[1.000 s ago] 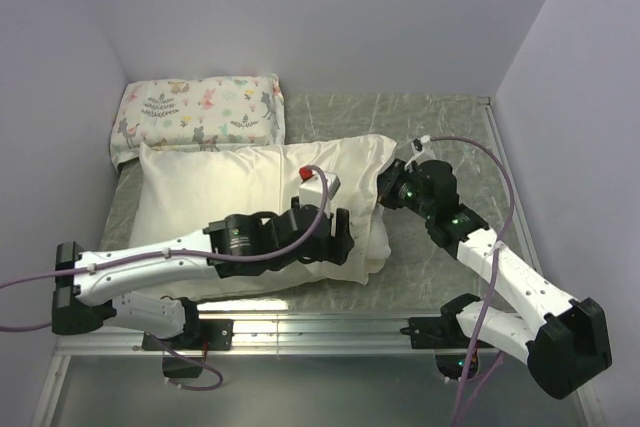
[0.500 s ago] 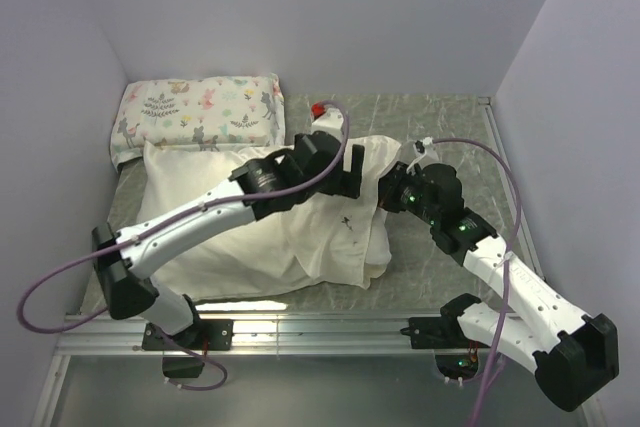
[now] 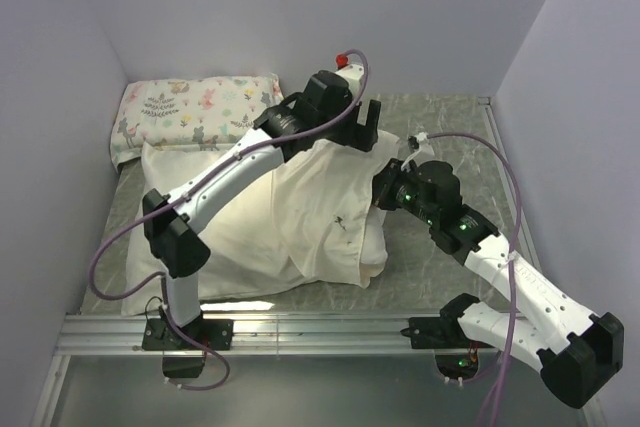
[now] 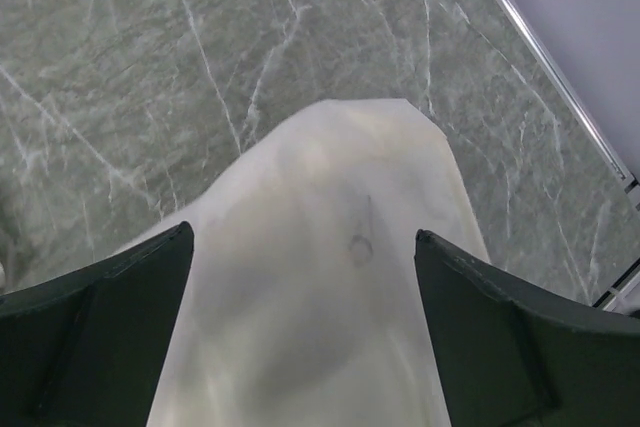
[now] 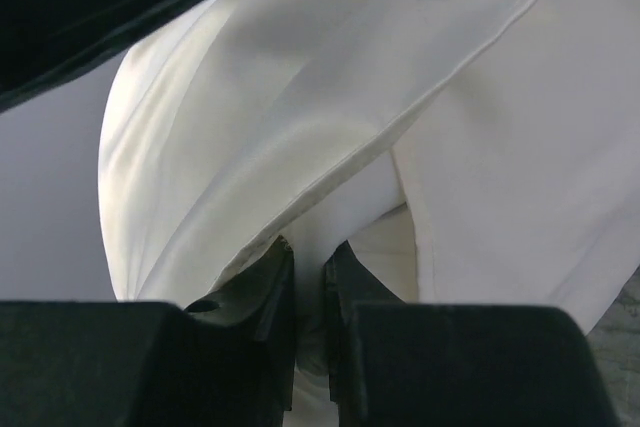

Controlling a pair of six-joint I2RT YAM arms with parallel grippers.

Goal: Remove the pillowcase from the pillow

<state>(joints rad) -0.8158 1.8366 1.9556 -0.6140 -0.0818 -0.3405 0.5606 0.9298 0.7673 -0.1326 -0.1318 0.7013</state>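
step: early, case not yet off | right gripper [image 3: 384, 188], centre-right – pinching the pillowcase [image 3: 300, 212] hem | pillowcase mid-frame, pillow hidden inside | left gripper [image 3: 356, 133], upper centre – spread, holding nothing | next, I judge: left grips again, pulls

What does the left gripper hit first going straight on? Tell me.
The pillowcase: its cream corner lies between the left gripper's open fingers, the marble table beyond it. Depth unclear.

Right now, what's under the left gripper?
The open left gripper hangs over a raised corner of the pillowcase, with marble table around it. What fills that corner is hidden by the fabric.
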